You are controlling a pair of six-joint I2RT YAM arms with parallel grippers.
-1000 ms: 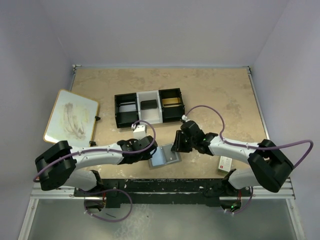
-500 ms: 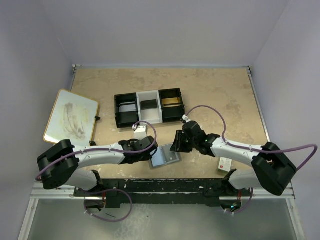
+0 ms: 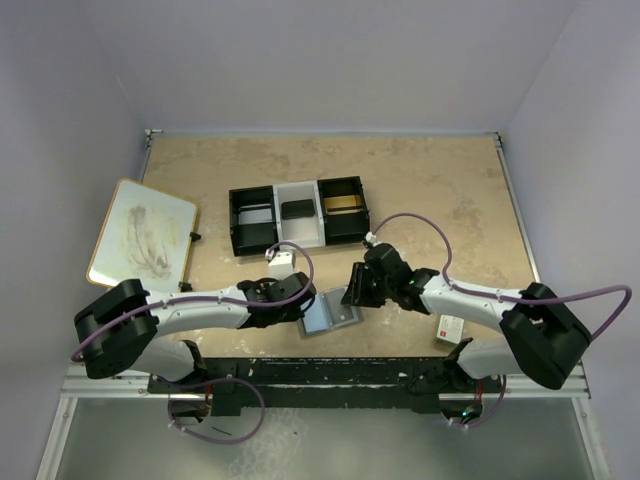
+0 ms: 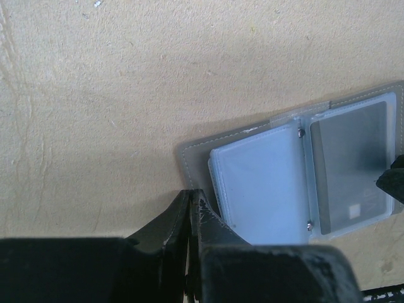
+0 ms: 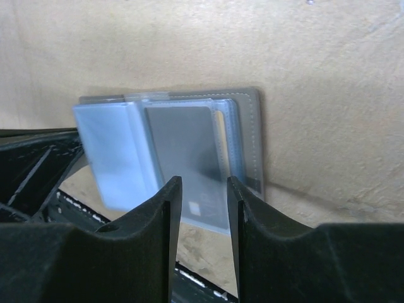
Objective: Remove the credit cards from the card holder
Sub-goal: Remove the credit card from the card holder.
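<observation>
- Left pincer (image 4: pixel 192 202) closed tight, tips at the card holder's (image 4: pixel 265 173) left edge.
- Right pincer (image 5: pixel 199 184) half-parted over its right panel, grey card (image 5: pixel 186 151) sleeved there.
- Card holder lies open by the worktop's (image 3: pixel 440 190) near edge.

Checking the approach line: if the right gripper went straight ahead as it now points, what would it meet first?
Likely the dark card in the open card holder, though depth is unclear.
</observation>
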